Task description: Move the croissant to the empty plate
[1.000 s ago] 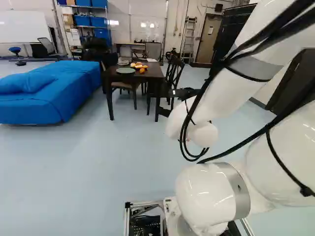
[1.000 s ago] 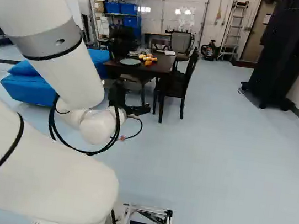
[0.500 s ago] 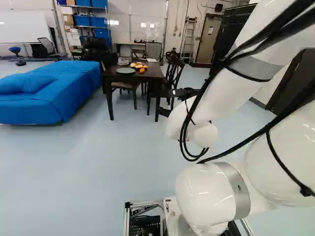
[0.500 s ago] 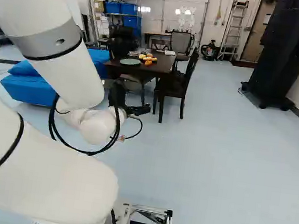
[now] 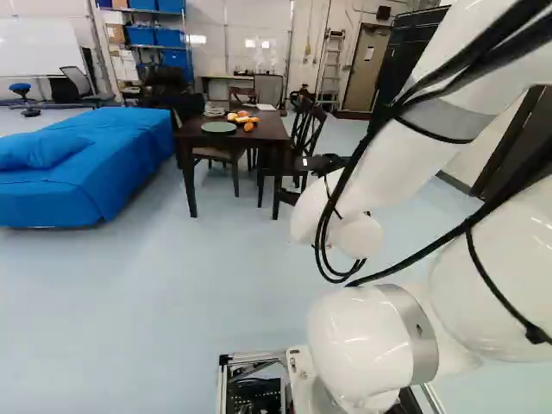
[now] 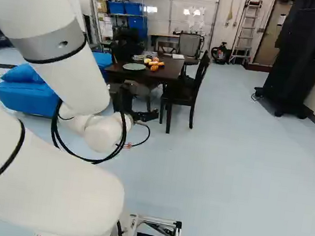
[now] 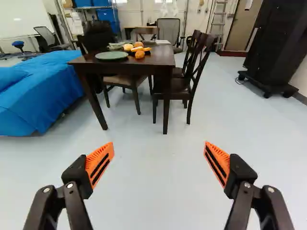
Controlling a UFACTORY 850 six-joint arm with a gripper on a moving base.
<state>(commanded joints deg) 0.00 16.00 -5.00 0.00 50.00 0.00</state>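
Croissant is too small to tell apart in the food pile (image 7: 138,48) on the dark desk (image 7: 160,56), well ahead of the pincer (image 5: 291,179). Its orange pads (image 7: 99,160) stand widely spread. Green plate (image 7: 111,55) lies beside the food pile.

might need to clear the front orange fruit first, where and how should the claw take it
I'd grip the orange fruit around its middle, coming down from above with one finger of the claw on its left and one on its right. It looks round, and other food sits behind it, so a front-to-back pinch looks tighter.
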